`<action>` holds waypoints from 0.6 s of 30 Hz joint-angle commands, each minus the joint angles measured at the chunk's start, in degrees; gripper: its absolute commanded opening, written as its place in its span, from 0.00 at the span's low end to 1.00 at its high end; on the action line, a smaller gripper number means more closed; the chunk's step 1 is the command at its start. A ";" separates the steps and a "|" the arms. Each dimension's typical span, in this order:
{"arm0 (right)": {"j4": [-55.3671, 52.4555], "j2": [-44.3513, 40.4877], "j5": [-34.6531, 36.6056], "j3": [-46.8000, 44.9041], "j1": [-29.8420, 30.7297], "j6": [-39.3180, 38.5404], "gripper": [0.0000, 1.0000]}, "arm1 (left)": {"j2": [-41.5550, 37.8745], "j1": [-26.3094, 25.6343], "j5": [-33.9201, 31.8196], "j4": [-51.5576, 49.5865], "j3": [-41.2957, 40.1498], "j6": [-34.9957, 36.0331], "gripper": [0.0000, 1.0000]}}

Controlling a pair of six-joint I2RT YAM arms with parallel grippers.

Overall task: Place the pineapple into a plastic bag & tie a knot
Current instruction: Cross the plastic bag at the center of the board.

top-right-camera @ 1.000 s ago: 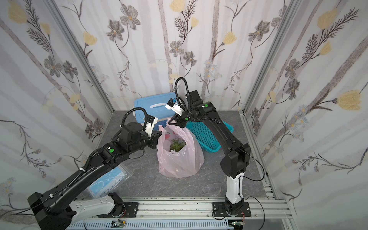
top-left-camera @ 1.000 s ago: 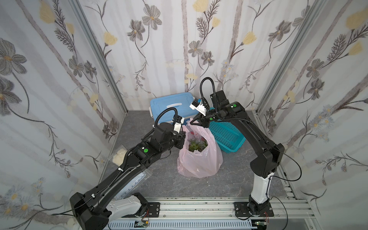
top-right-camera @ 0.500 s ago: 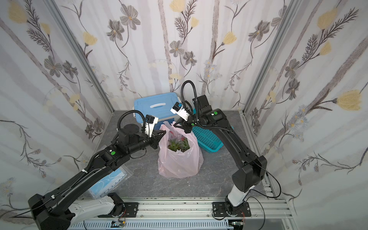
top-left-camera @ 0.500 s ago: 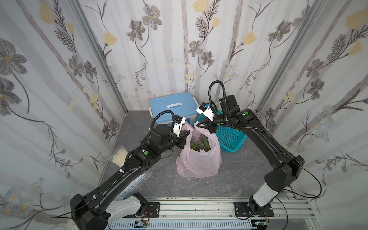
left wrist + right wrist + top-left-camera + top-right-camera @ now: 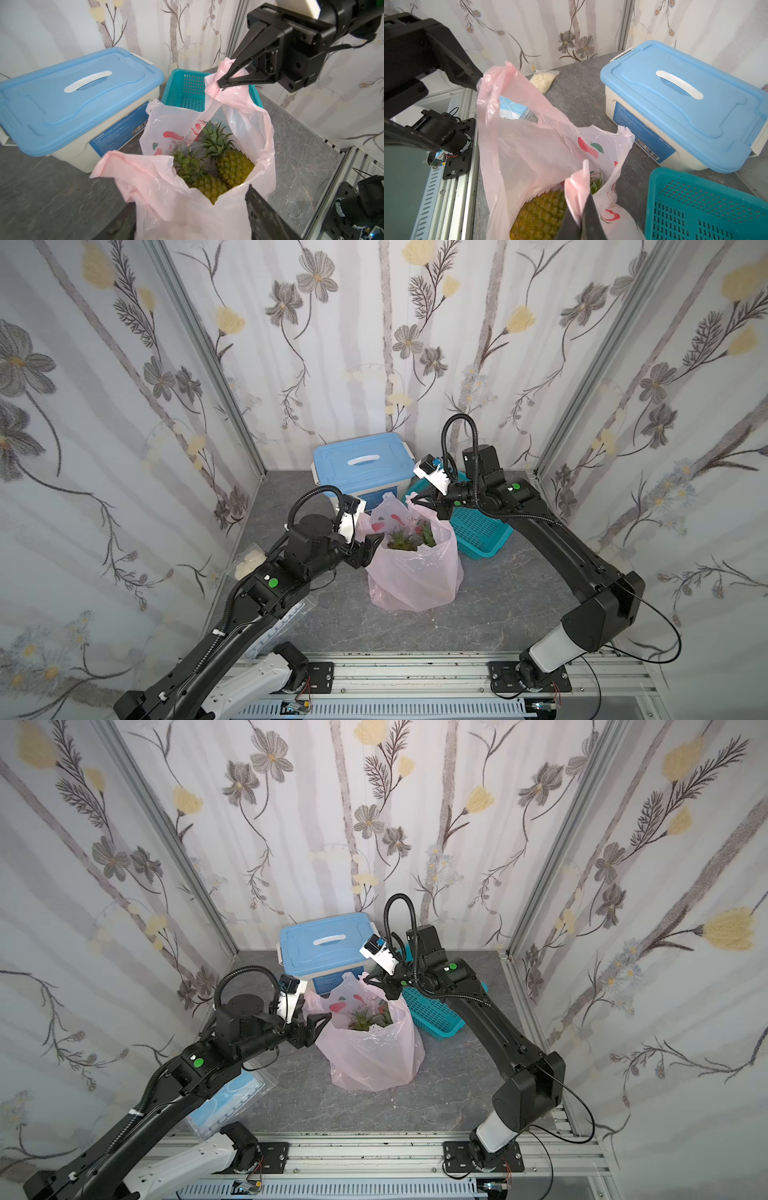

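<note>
Thin crinkled pink plastic bag (image 5: pixel 415 576) around two spiky, scaly pineapples (image 5: pixel 234 166)

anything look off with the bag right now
Nothing spilled or torn, but the bag sits lopsided: the right end effector pinches one handle high, while the other handle flops loose by the open left end effector.

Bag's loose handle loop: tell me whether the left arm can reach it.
Probably yes: the left tool stands open right at the loose handle loop, with nothing between them.
</note>
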 commanded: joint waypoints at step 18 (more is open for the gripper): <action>7.64 -3.62 3.06 -5.75 -4.26 6.27 0.00 | 12.00 11.22 7.05 -23.22 25.17 -9.81 1.00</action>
